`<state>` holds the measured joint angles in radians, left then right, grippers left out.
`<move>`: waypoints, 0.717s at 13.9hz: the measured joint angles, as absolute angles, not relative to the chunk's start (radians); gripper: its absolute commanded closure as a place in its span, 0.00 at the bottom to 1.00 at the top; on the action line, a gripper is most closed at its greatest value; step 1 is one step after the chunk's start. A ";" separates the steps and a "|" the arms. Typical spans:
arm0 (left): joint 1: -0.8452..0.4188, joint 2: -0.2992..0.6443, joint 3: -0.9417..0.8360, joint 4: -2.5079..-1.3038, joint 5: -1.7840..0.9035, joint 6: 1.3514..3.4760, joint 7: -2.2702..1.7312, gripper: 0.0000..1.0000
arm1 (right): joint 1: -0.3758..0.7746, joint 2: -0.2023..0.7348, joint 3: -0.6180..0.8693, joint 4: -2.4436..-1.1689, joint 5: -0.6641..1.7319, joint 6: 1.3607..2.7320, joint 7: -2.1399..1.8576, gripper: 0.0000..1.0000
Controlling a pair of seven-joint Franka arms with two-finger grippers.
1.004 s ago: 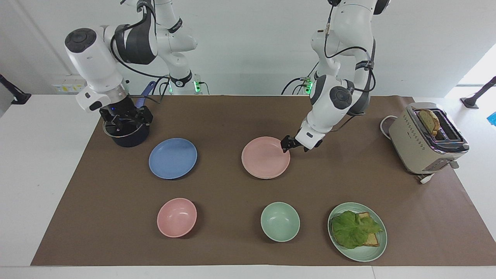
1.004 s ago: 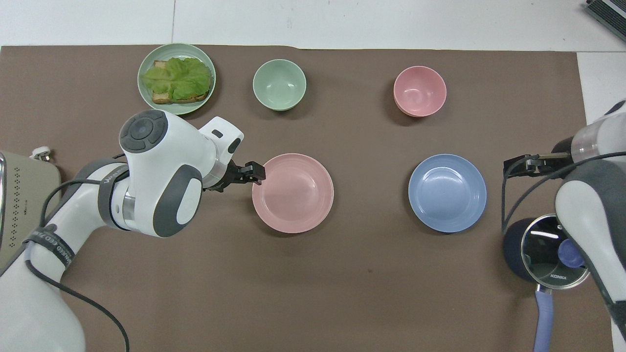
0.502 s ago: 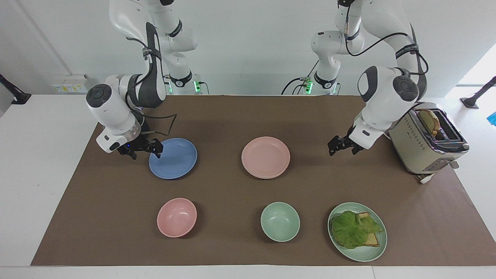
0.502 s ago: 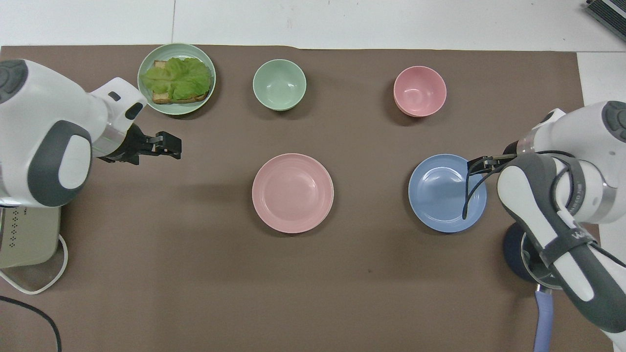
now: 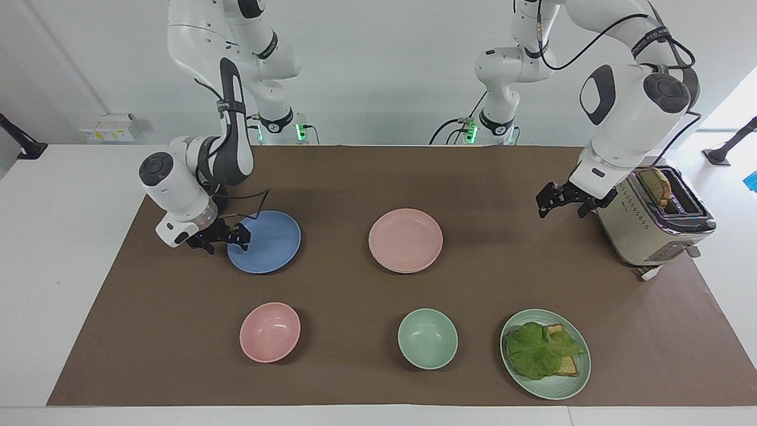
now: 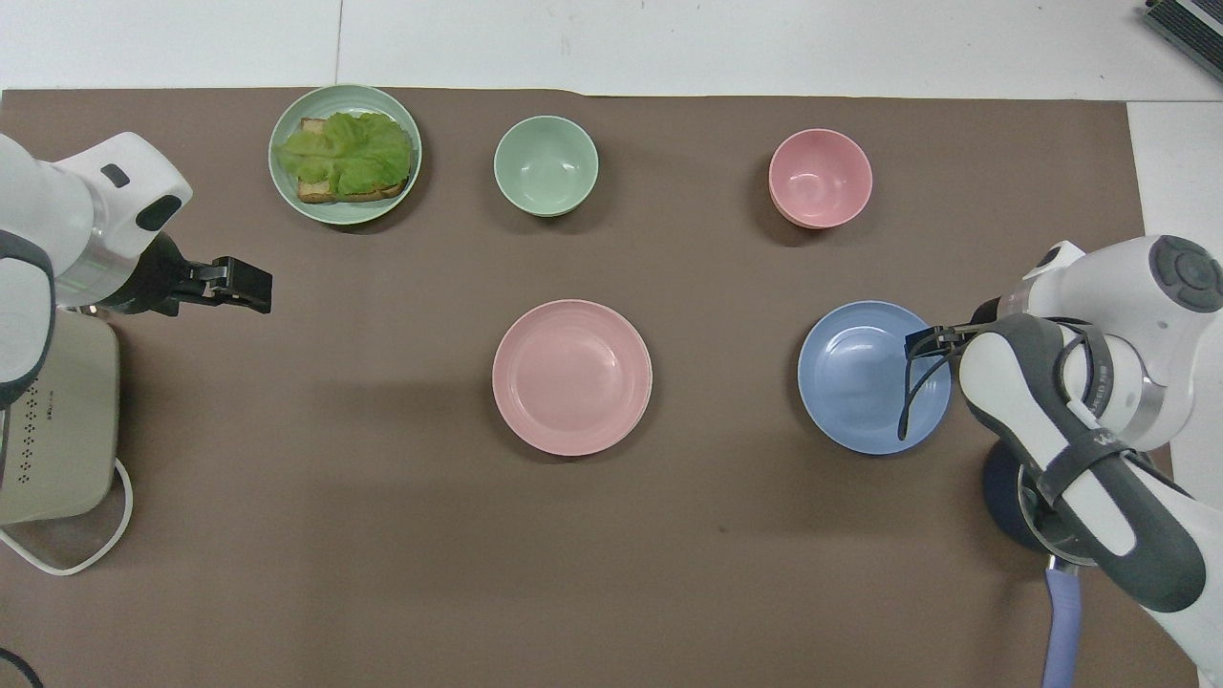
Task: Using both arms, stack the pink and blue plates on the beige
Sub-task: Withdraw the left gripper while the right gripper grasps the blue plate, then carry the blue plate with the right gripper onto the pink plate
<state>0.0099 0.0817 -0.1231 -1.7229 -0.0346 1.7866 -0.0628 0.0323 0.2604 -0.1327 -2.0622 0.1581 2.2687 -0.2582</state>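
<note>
We see the pink plate lying flat near the middle of the brown mat that covers the desk. A thin second rim shows under its edge, too slight for us to tell its colour, so we cannot say that the beige plate lies beneath it. The blue plate rests flat on the mat beside the pink one, toward the right arm's end of the desk, and the two plates are apart.

The right gripper is low at the blue plate's rim, on the side toward the right arm's end. Its fingers stand apart, and we cannot tell whether they touch the rim. It holds nothing. In the overhead view the arm's wrist covers most of this gripper.

The left gripper hangs in the air over bare mat just beside the beige toaster, well apart from the pink plate. Its fingers are spread and it carries nothing.

Farther from the robots we see a pink bowl, a green bowl and a green plate with toast and lettuce. A dark pot with a glass lid sits near the right arm in the overhead view.
</note>
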 measured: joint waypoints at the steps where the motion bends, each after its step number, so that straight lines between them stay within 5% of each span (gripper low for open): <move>1: 0.010 0.063 -0.123 -1.709 -0.034 1.765 -0.063 0.00 | 0.033 0.260 -0.133 -2.064 0.163 2.269 -0.260 0.70; 3: 0.010 0.026 -0.123 -1.693 -0.034 1.738 -0.062 0.00 | 0.033 0.260 -0.132 -2.066 0.166 2.269 -0.261 0.96; 4: 0.010 0.007 -0.123 -1.689 -0.034 1.728 -0.062 0.00 | 0.033 0.260 -0.132 -2.067 0.167 2.269 -0.261 1.00; 10: 0.010 -0.079 -0.110 -1.686 -0.033 1.692 -0.062 0.00 | 0.033 0.256 -0.132 -2.026 0.176 2.222 -0.258 1.00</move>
